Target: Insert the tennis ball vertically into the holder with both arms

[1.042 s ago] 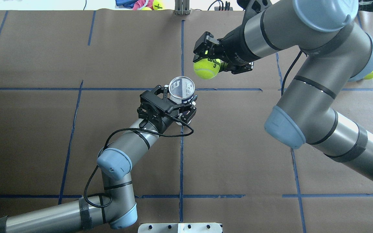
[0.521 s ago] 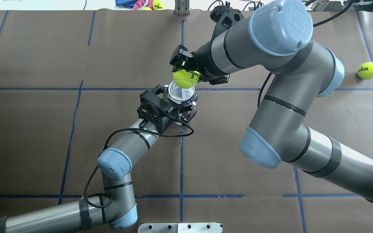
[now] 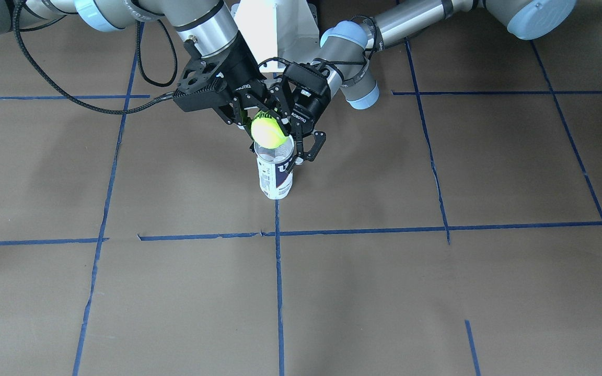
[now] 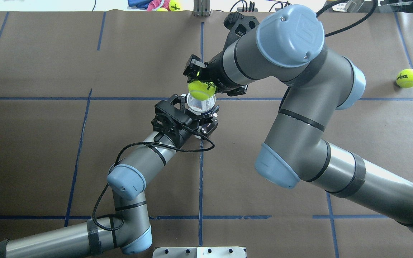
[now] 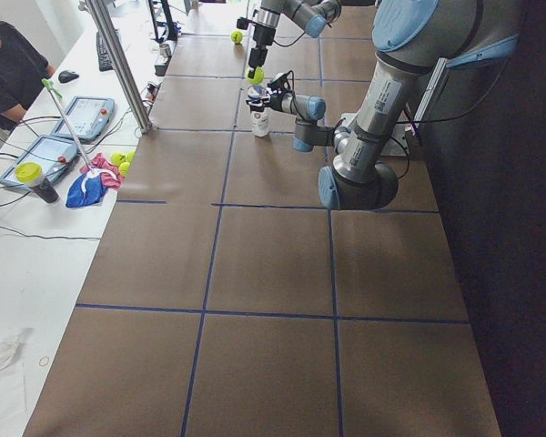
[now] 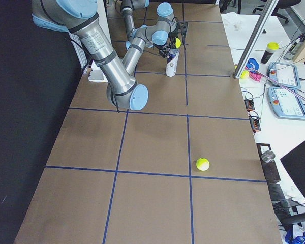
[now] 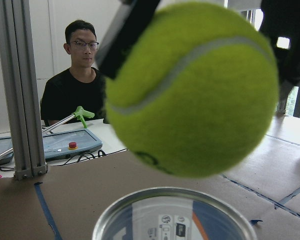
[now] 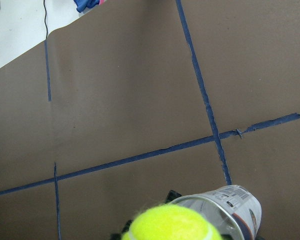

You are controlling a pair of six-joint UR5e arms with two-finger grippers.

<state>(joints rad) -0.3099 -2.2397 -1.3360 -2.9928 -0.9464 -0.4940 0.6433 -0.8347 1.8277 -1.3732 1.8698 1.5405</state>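
front-facing: holder (image 3: 275, 177) upright, long axis vertical, mouth up. tennis ball (image 3: 268, 130) just above mouth, pinched between right gripper (image 3: 265, 124) fingers. left gripper (image 3: 289, 151) fingers clamped on holder's upper wall.
overhead: ball over mouth's far rim.
left wrist: ball clear of rim, not touching.

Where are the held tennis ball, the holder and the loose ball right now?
tennis ball (image 4: 202, 90), overhead view, centre of its fuzzy top.
holder (image 3: 276, 180), front-facing view, labelled side wall.
loose ball (image 4: 408, 78), overhead view, its centre.
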